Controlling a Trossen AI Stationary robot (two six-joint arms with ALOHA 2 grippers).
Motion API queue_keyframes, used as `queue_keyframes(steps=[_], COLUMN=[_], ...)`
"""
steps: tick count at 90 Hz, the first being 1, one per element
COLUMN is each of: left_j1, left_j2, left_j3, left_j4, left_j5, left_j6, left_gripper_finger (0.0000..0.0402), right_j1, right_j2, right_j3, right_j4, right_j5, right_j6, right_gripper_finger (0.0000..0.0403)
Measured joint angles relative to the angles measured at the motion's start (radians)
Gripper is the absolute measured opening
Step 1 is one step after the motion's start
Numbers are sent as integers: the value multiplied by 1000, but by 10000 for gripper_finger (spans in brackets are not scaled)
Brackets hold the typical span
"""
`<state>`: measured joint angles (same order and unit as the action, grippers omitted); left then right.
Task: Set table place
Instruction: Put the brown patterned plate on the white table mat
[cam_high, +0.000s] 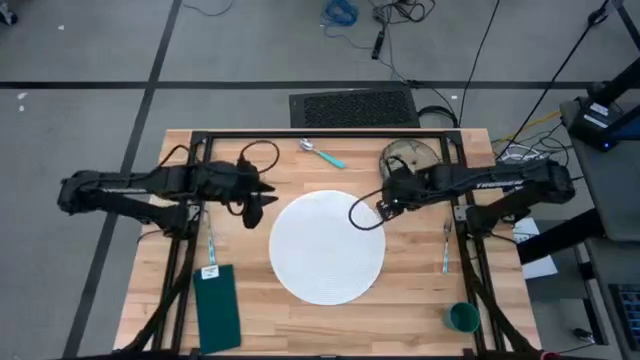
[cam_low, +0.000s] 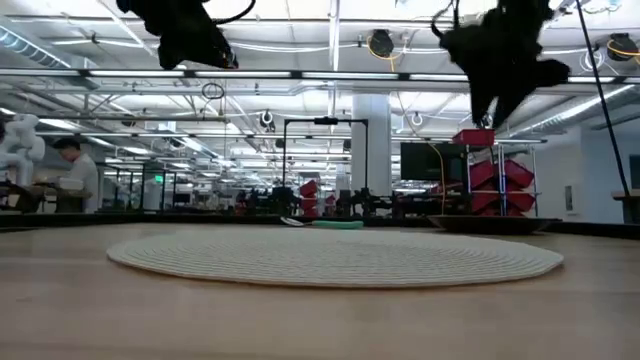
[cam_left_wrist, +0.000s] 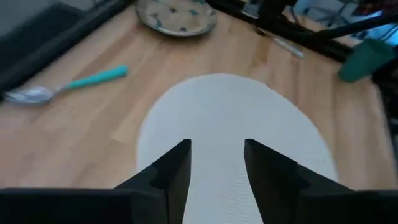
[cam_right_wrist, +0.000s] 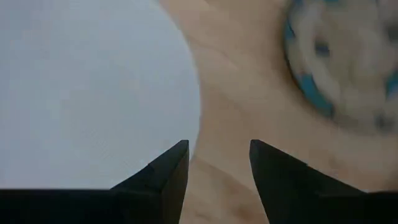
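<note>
A round white woven placemat (cam_high: 327, 246) lies flat in the middle of the wooden table (cam_high: 300, 175). My left gripper (cam_high: 258, 207) hovers open above the mat's left edge, and in its wrist view (cam_left_wrist: 216, 165) nothing is between its fingers. My right gripper (cam_high: 386, 207) hovers open above the mat's far right edge, also with nothing between its fingers (cam_right_wrist: 219, 165). In the low view both grippers (cam_low: 205, 50) (cam_low: 492, 105) hang well above the tabletop. A speckled plate (cam_high: 408, 157) lies at the far right and a teal-handled spoon (cam_high: 322, 152) at the far edge.
A green napkin (cam_high: 216, 305) lies at the near left, with a utensil (cam_high: 211, 245) just beyond it. On the right lies a fork (cam_high: 446, 248), and a green cup (cam_high: 463, 317) stands near the front right corner. The black frame (cam_high: 320, 133) runs along the far edge.
</note>
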<state>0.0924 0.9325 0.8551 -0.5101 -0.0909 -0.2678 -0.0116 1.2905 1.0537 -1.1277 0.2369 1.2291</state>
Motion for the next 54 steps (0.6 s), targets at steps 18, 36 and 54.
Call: queue_keyframes(steps=[18,36,54], left_j1=[57,67,67], left_j2=[0,2,2], left_j3=[0,0,0], left_j4=[-24,-37,-39], left_j5=[16,44,45], left_j6=[191,277,283], left_gripper_finger=[134,134,134], right_j1=[54,121,98], right_j2=[-23,-23,-22], right_j3=[-147,-237,-323], right_j4=[7,49,195], right_j5=[144,336,344], right_j6=[575,1045,1045], right_gripper_finger=[157,157,157])
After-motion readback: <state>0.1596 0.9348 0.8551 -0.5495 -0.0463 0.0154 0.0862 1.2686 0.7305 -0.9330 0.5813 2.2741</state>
